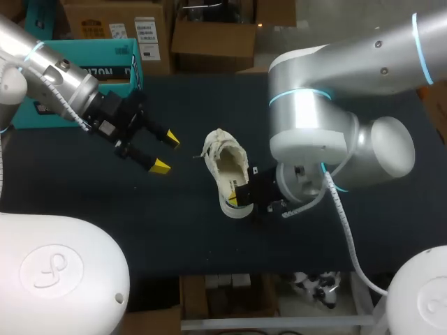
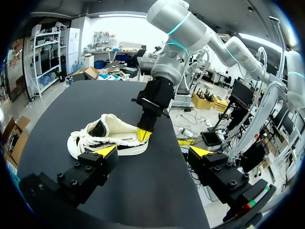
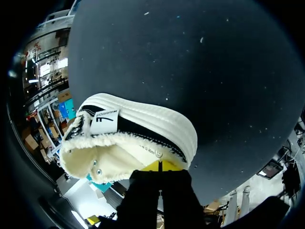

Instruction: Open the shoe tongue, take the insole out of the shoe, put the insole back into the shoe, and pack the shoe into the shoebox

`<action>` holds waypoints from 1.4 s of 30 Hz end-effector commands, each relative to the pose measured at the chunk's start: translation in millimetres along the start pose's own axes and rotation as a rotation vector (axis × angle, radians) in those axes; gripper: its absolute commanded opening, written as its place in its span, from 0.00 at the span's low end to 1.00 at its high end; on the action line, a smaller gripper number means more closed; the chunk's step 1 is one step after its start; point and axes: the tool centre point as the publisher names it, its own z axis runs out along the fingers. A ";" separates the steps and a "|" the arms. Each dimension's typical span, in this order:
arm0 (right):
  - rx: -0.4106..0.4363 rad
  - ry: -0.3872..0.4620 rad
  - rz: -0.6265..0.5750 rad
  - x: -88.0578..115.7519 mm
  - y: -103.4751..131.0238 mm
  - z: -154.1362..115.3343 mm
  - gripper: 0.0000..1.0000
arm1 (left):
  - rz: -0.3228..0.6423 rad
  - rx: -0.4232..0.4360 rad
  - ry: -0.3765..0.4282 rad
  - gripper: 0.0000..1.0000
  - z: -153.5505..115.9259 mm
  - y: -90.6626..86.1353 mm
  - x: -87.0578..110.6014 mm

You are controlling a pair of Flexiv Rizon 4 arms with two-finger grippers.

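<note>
A white low-top shoe with a black side stripe lies on the dark table, opening upward and laces loose. From the left wrist view I see the shoe side-on. My right gripper is shut, its yellow tips together against the heel rim. In the right wrist view the gripper touches the fuzzy collar of the shoe; whether it pinches anything I cannot tell. My left gripper hangs open to the left of the shoe, apart from it. The other arm's tip shows at the heel.
A teal shoebox stands at the table's back left, behind my left arm. Bare dark tabletop lies in front of the shoe and to its left. My right arm's bulky joints hang over the table's right half.
</note>
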 end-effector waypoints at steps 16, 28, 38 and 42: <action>0.009 0.012 -0.029 7.9 5.6 -18.9 0.00 | -0.051 -0.073 0.004 1.00 0.5 -13.0 7.6; 0.046 0.017 -0.139 20.4 4.3 -62.1 0.00 | -0.250 -0.211 -0.110 1.00 1.7 -11.5 16.9; 0.149 0.021 -0.170 26.2 11.3 -80.5 1.00 | -0.308 -0.332 -0.200 1.00 -1.2 -6.1 19.7; 0.149 0.021 -0.170 26.2 11.3 -80.5 1.00 | -0.308 -0.332 -0.200 1.00 -1.2 -6.1 19.7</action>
